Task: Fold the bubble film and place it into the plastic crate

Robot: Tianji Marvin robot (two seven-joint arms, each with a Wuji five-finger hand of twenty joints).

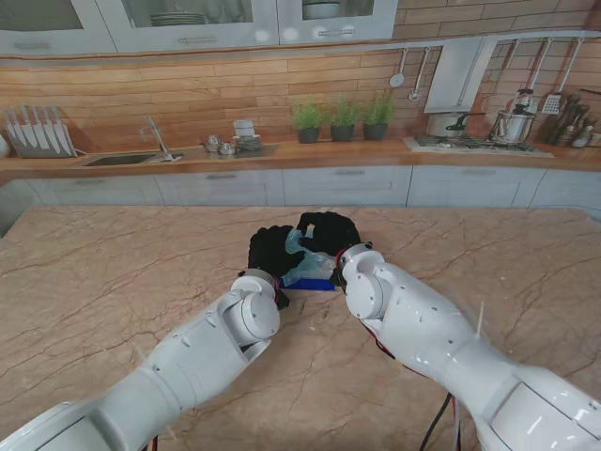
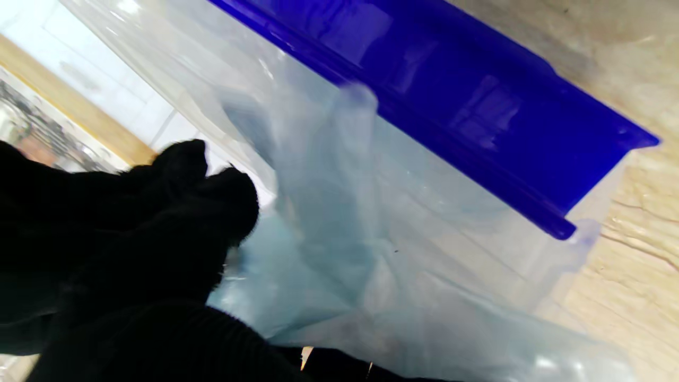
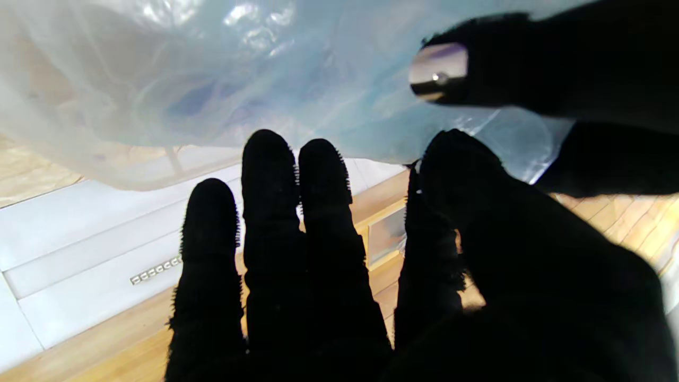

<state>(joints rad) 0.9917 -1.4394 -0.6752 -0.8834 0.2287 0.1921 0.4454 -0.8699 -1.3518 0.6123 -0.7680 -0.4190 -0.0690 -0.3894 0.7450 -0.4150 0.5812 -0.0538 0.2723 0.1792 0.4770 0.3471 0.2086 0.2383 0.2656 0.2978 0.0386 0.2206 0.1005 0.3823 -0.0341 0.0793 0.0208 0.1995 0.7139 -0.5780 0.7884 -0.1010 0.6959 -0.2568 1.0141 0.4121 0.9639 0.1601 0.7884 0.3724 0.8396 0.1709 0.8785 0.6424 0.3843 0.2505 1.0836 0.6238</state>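
Both hands meet over the crate (image 1: 315, 283), mid-table (image 1: 113, 272), just past the two white forearms. Only a strip of the crate's blue rim shows in the stand view; the left wrist view shows that rim (image 2: 477, 122) with clear walls under it.

Film (image 1: 299, 252) is bunched, pale blue-white, held up between the two hands right above the crate (folds not readable, looks crumpled). In the left wrist view the film (image 2: 339, 249) drapes down against the crate's rim and wall; whether any of it sits inside, cannot tell.

Left hand (image 1: 270, 250): black-gloved, fingers (image 2: 212, 196) curled against the film's edge, gripping it.

Right hand (image 1: 329, 232): gloved, touching the film's far-right side. In its wrist view three fingers (image 3: 270, 175) stand straight and together, thumb apart, film (image 3: 185, 79) beyond the tips; grip or no grip, cannot tell.
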